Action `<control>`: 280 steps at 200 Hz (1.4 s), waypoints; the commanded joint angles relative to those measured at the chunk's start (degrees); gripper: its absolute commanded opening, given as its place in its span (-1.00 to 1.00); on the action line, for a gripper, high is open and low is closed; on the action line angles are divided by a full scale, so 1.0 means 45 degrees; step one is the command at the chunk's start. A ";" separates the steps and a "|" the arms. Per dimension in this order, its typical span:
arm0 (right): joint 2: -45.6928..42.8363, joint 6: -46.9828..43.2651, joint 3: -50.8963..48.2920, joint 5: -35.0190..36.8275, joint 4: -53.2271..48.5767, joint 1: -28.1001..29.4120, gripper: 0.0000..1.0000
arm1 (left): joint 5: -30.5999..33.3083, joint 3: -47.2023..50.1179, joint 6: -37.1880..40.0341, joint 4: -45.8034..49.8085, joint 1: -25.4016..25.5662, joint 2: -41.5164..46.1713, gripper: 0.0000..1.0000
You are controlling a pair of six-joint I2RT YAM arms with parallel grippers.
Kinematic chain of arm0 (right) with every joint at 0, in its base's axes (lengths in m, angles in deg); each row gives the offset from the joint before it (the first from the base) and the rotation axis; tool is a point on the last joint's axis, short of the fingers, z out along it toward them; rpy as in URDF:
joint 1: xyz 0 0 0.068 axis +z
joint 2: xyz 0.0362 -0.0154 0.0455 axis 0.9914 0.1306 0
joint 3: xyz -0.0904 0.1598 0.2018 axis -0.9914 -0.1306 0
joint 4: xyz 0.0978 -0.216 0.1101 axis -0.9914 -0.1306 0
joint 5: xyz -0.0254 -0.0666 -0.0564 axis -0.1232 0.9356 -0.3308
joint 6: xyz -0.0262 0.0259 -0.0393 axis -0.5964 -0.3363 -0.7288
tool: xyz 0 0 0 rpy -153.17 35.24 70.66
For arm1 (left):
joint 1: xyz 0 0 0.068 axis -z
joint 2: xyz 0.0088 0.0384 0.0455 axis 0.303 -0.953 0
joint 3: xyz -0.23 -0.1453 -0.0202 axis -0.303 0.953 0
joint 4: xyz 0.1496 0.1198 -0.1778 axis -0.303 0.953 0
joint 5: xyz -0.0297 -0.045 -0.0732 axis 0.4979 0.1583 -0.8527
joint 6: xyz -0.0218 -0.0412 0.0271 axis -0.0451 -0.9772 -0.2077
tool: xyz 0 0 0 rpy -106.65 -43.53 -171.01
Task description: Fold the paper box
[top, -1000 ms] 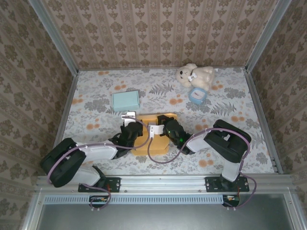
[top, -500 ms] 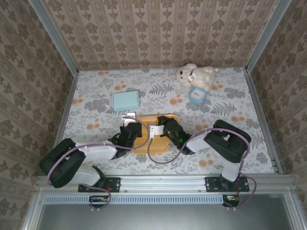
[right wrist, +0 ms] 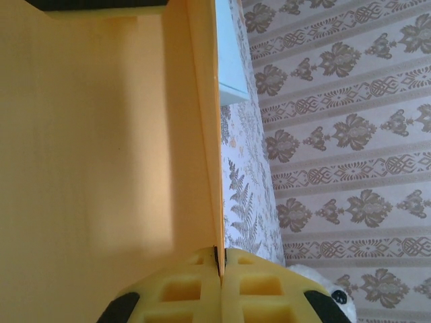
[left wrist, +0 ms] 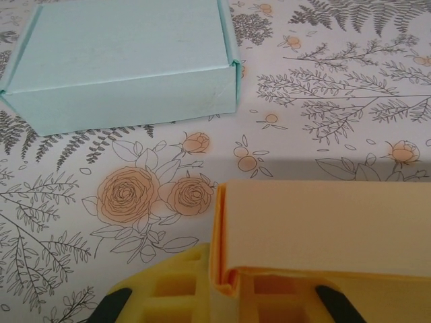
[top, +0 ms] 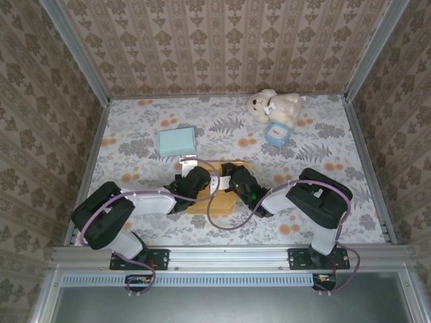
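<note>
Left jaws and right jaws each pinch a thin, smooth panel of the orange paper box [left wrist: 323, 229], near a matte teal box [left wrist: 128, 60].

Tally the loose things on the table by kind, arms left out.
Boxes: 2, the orange box and the teal box
Plush bear: 1
Small blue round item, kind unclear: 1
Total: 4

Pale teal box [top: 176, 141] far-left on the floral bench [top: 337, 195]. Cream teddy bear [top: 274, 105] far-right, with a small blue tub [top: 276, 134], perhaps, just beside it.
</note>
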 commanded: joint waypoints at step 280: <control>0.0242 0.0303 -0.0332 -0.0091 -0.1107 0.0233 -1.00 | -0.4939 0.2739 0.0583 -0.1745 -0.0892 0.2480 -0.25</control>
